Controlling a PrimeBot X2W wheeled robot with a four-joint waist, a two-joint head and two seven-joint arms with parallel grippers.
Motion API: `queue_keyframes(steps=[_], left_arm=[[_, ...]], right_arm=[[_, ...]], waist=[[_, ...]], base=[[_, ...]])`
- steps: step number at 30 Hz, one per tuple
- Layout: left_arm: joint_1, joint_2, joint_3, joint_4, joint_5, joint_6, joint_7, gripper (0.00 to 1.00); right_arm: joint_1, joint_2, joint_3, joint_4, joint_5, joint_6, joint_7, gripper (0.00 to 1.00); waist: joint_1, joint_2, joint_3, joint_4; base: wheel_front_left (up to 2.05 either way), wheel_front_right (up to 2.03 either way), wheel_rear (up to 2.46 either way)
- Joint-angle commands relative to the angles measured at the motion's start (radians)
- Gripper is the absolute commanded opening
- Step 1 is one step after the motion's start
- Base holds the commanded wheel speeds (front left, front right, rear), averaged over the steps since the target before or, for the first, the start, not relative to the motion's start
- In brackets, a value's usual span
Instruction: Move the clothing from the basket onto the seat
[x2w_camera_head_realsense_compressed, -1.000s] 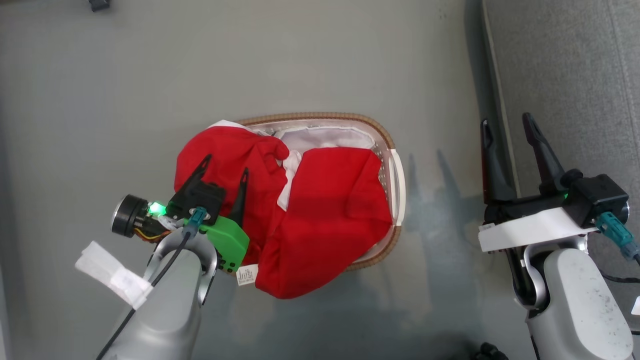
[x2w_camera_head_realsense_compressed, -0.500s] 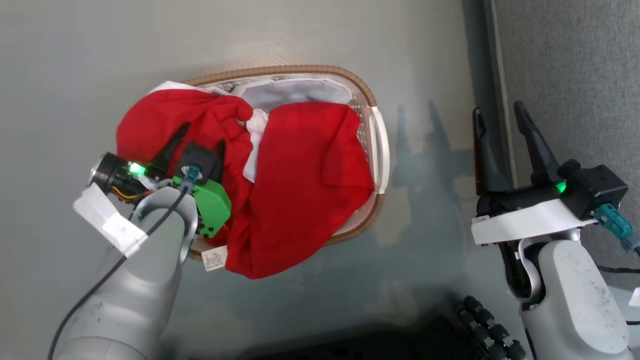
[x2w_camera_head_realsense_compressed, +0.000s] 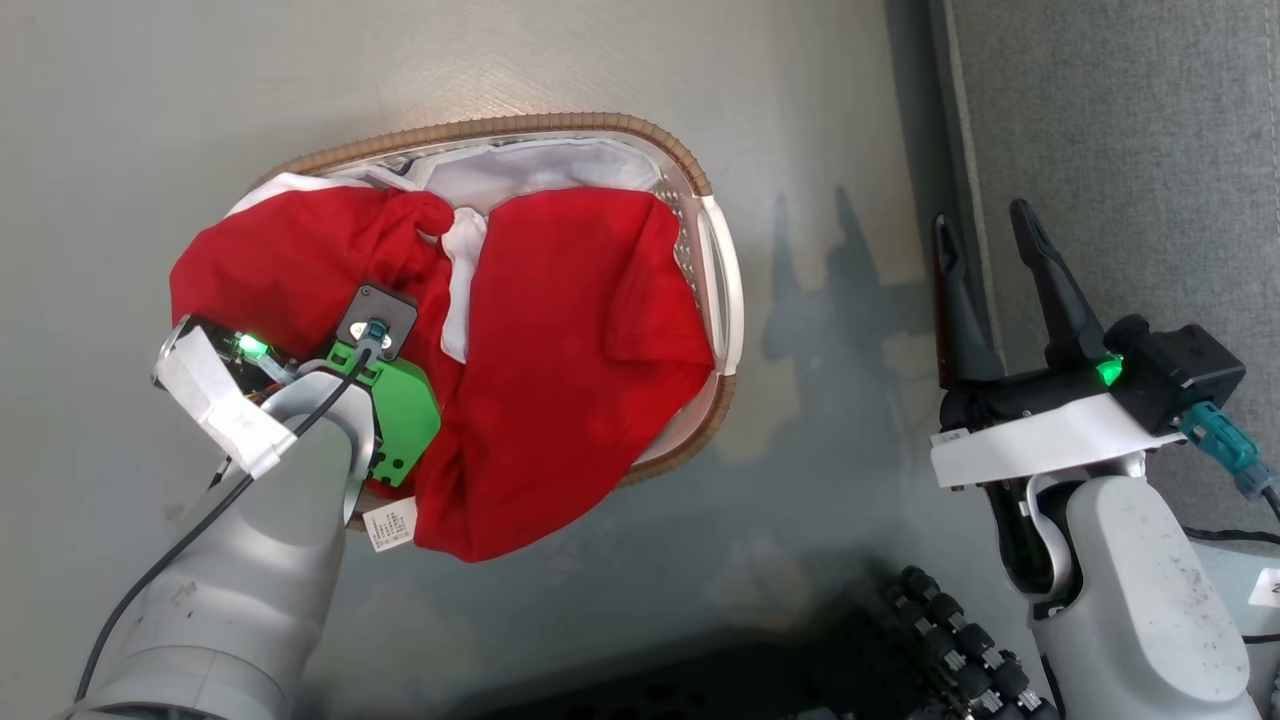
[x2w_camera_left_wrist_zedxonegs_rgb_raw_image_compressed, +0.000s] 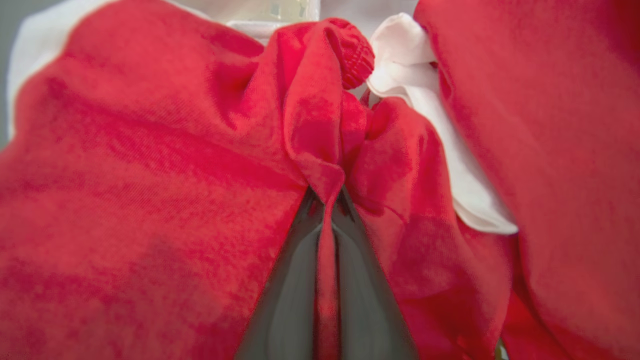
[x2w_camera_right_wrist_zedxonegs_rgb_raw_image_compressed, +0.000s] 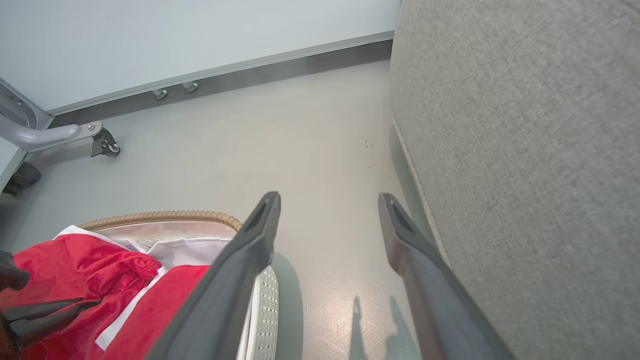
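Your left arm (x2w_camera_head_realsense_compressed: 240, 580) comes up from the lower left of the head view, its wrist bent over so the green bracket (x2w_camera_head_realsense_compressed: 400, 410) and cable plug (x2w_camera_head_realsense_compressed: 375, 330) face the camera. In the left wrist view your left gripper (x2w_camera_left_wrist_zedxonegs_rgb_raw_image_compressed: 327, 195) has its two dark fingers (x2w_camera_left_wrist_zedxonegs_rgb_raw_image_compressed: 290, 280) pressed together, pinching a fold of the clothing (x2w_camera_left_wrist_zedxonegs_rgb_raw_image_compressed: 150, 200) between them. Your right arm (x2w_camera_head_realsense_compressed: 1140, 600) stands at the lower right, and your right gripper (x2w_camera_head_realsense_compressed: 981, 215) points up the frame, spread wide and holding nothing.
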Motion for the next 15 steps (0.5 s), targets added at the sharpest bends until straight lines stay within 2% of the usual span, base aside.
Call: queue_keyframes(steps=[1, 8, 15], left_arm=[[-0.016, -0.001, 0.0, 0.004, -0.014, 0.003, -0.007, 0.0], [0.012, -0.017, -0.012, 0.0, -0.031, -0.011, -0.052, 0.0], [0.07, -0.037, -0.041, -0.07, -0.055, -0.052, -0.075, 0.0]], right_arm=[[-0.011, -0.003, -0.001, 0.004, 0.004, 0.0, -0.005, 1.0], [-0.005, -0.004, -0.007, 0.022, 0.002, 0.0, -0.005, 1.0], [0.018, -0.004, -0.021, 0.048, -0.026, 0.0, -0.005, 1.0]], waist=[[-0.0001, 0.0, -0.004, 0.0], [-0.0001, 0.0, -0.048, 0.011], [-0.0001, 0.0, -0.155, 0.041]], base=[[0.0, 0.0, 0.0], [0.0, 0.0, 0.0], [0.0, 0.0, 0.0]])
